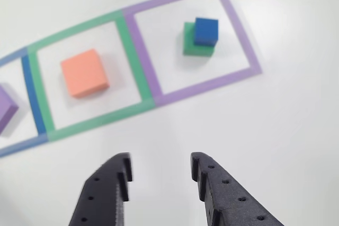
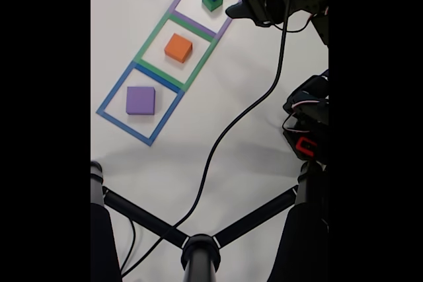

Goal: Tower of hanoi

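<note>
A small blue cube [image 1: 206,30] sits on top of a slightly larger green block [image 1: 195,45], offset toward one corner, and the pair stands inside the purple taped square [image 1: 244,41]. A flat orange block [image 1: 85,72] lies alone in the green taped square [image 1: 132,59] beside it. A flat purple block [image 2: 140,100] lies in the blue taped square [image 2: 112,94] at the row's far end.
</note>
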`<act>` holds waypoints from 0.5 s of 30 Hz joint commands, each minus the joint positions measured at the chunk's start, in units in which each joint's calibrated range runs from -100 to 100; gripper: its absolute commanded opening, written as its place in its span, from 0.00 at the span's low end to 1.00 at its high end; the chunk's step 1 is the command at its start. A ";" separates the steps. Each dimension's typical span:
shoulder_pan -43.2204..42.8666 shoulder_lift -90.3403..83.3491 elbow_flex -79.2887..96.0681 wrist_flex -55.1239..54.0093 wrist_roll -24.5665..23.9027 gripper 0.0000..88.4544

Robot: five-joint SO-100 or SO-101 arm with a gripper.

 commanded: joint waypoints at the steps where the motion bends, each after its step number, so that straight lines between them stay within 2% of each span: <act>1: -3.19 -2.45 -11.26 11.68 0.00 0.00; 4: -5.17 -3.25 -15.26 16.37 0.00 0.00; 15: -10.05 -6.62 -14.35 16.05 0.00 0.01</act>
